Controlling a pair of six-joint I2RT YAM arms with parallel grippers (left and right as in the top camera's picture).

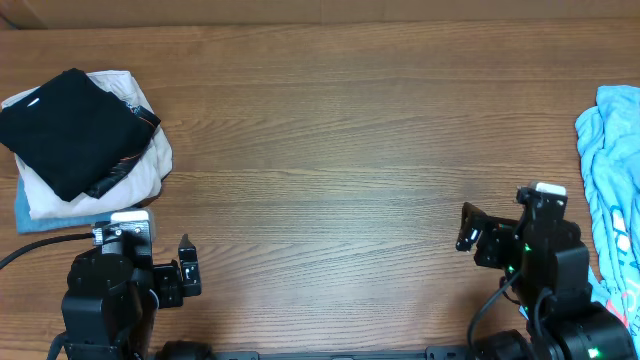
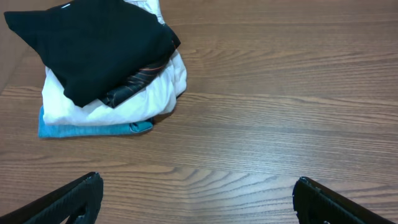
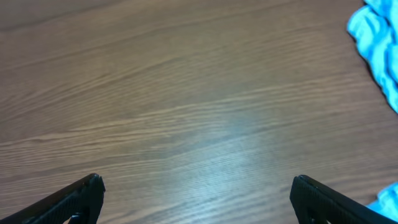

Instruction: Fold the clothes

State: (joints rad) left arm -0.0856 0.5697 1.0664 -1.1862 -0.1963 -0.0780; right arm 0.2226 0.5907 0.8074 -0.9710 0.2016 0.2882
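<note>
Wood-grain table; matte black T-shirt, prob. folded, squarish, atop cloth pile.

Table wood-grain, prob. laminate, slight sheen; black T-shirt matte soft cloth.

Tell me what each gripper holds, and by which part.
Nothing. The left gripper and right gripper stand open and empty; the plain black T-shirt lies on the folded pile, untouched.

Spread hand over wooden table, blue garment
</note>
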